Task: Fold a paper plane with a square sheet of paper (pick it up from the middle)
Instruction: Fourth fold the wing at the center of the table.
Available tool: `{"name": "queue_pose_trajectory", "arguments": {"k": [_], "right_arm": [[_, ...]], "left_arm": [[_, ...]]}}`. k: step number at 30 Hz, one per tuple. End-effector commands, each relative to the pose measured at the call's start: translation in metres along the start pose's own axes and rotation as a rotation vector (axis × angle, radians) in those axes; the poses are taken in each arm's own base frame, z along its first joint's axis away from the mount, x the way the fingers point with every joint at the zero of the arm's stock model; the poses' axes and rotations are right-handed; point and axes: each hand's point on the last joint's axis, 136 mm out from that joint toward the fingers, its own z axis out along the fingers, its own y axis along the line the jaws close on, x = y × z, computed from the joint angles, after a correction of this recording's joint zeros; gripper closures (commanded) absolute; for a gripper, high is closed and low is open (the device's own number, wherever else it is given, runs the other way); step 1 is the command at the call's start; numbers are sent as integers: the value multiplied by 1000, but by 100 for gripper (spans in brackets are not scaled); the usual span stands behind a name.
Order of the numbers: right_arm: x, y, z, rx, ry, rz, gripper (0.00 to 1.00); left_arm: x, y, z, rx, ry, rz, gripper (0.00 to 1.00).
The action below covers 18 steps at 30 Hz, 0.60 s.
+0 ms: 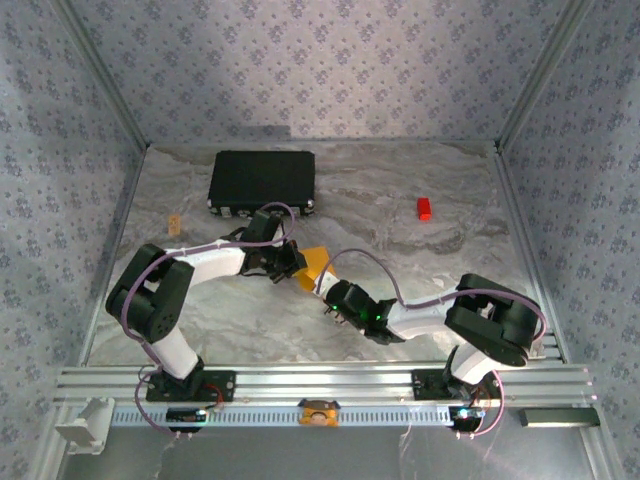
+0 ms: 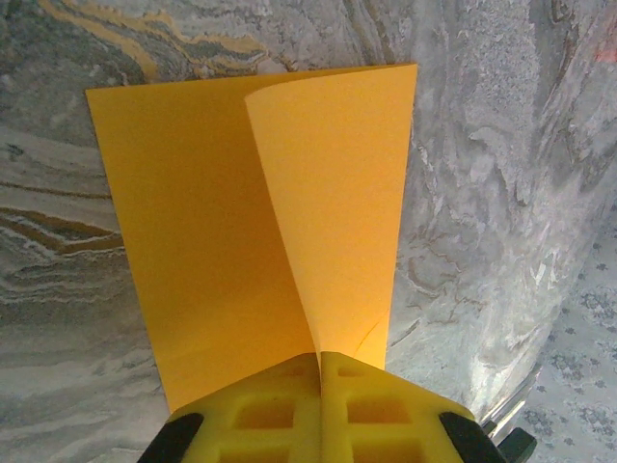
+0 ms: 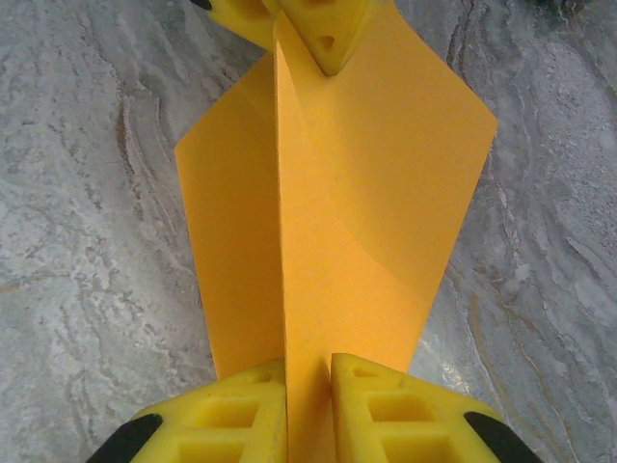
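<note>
Left jaws are pinching the square sheet of paper (image 2: 241, 212) tight between their yellow pads (image 2: 386, 415). The right jaws are standing slightly apart with the sheet's upright fold between them, and we cannot tell whether they are gripping. We are seeing it held up over the middle of the bench (image 1: 250, 320), bowing loosely. We are judging it light, limp and easily creased, so holds belong on the fold line, near the middle.

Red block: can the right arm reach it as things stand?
Probably not yet. The table toward the block looks free, but the right pincer is part open around the paper's fold, and the left pincer grips the same sheet. It would have to get clear first.
</note>
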Motion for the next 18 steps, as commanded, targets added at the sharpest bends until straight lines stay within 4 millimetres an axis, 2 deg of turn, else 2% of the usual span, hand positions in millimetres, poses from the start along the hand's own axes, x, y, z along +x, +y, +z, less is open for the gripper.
{"name": "queue_pose_trajectory", "arguments": {"k": [1, 4, 13, 18], "right_arm": [[-14, -4, -2, -1, -36, 47, 81], [-12, -5, -1, -11, -25, 61, 80], [-7, -1, 2, -42, -1, 87, 90], [-13, -1, 1, -53, -2, 119, 80]], "left_arm": [[1, 0, -2, -6, 13, 1, 98], [1, 1, -2, -9, 12, 4, 98], [0, 1, -2, -10, 6, 8, 96], [-1, 0, -3, -9, 5, 12, 96]]}}
